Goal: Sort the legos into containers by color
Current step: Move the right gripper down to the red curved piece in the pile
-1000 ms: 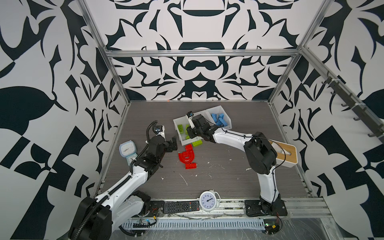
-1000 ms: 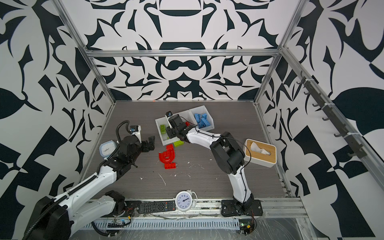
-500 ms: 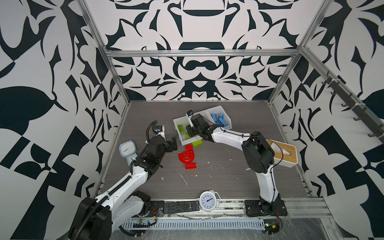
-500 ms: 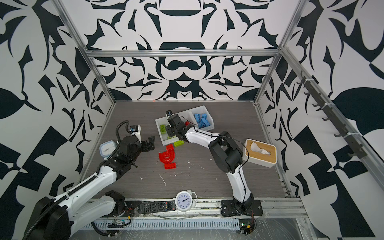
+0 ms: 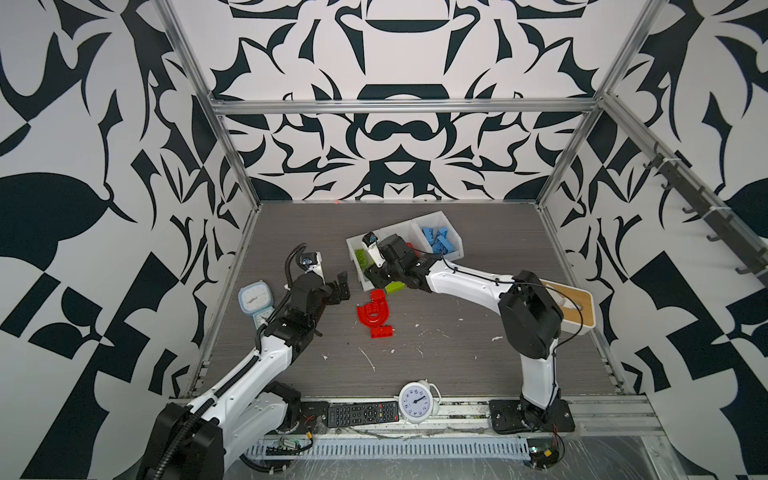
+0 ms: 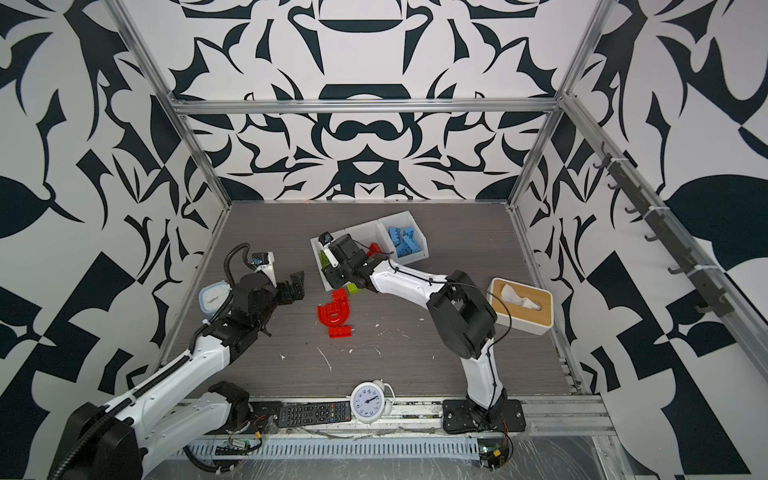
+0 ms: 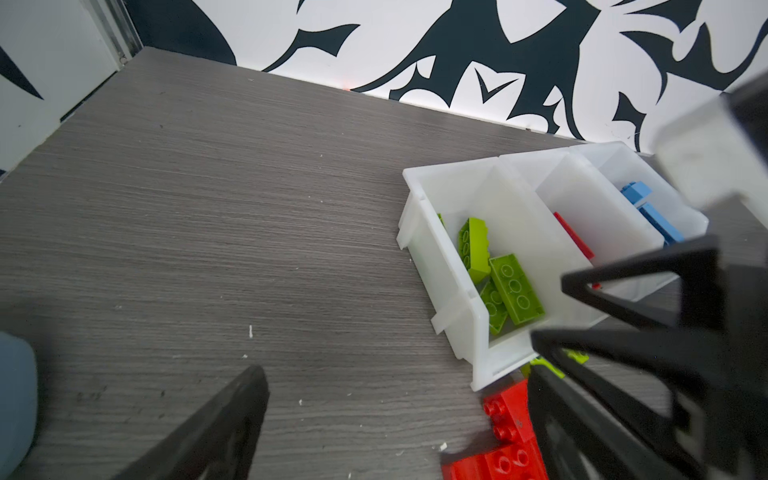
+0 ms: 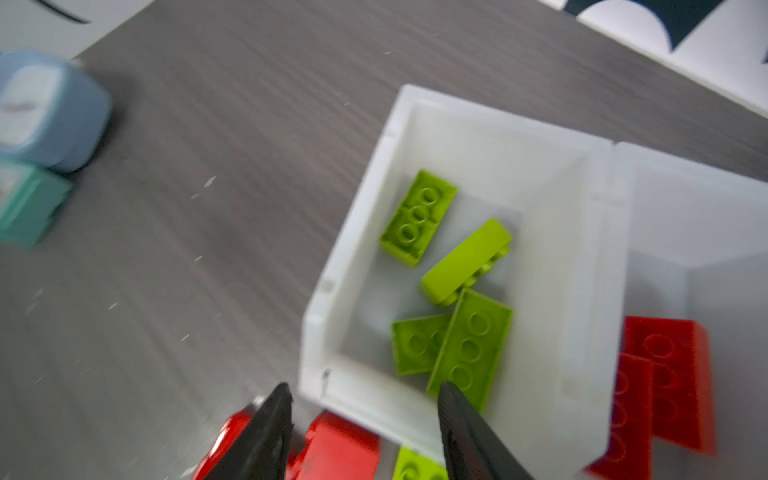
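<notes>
Walls: we see black-and-white patterned panels point(image 5: 390, 50) filling the top and both sides.
Floor: we see a grey wood-grain surface point(image 5: 457, 357), lower centre.
Frame: aluminium rails point(image 5: 399, 109) edge the panels.

Three joined containers point(image 7: 440, 274) stood on the bench point(image 5: 457, 353). Green legos point(image 8: 417, 218) numbered five: four binned, plus one loose green brick point(image 5: 394, 286). Loose reds were one arch point(image 5: 372, 312) and two red bricks point(image 5: 381, 331). Blue legos point(image 5: 436, 243) were too heaped to count. There were two clocks point(image 5: 254, 297), one remote point(image 5: 362, 413), one tissue box point(image 5: 579, 309).
</notes>
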Motion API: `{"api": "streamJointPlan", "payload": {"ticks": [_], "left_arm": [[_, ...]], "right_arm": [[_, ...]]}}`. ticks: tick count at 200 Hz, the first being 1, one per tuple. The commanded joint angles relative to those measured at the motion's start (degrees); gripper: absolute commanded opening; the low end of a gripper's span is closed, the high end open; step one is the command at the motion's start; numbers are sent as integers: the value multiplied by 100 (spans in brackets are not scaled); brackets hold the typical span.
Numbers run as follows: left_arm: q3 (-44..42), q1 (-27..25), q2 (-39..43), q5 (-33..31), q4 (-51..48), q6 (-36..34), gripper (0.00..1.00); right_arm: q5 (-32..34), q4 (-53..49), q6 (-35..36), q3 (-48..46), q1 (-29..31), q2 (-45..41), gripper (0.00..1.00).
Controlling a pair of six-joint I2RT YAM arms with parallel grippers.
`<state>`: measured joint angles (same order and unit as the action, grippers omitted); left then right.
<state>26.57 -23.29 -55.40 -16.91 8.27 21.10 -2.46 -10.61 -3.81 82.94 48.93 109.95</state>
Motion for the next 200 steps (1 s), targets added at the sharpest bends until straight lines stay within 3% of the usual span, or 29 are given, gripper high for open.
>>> {"api": "streamJointPlan", "payload": {"ticks": [1, 64, 200], "left_arm": [[-97, 94, 138, 90, 88, 186, 100], [-108, 265, 143, 329, 80, 347, 100], [-169, 624, 138, 610, 78, 526, 100]], "right_arm": [[-819, -724, 534, -379, 166, -787, 59], [-1042, -1373, 1202, -1396, 441, -1723, 60], [-510, -1348, 1753, -908, 917, -411, 53]]}}
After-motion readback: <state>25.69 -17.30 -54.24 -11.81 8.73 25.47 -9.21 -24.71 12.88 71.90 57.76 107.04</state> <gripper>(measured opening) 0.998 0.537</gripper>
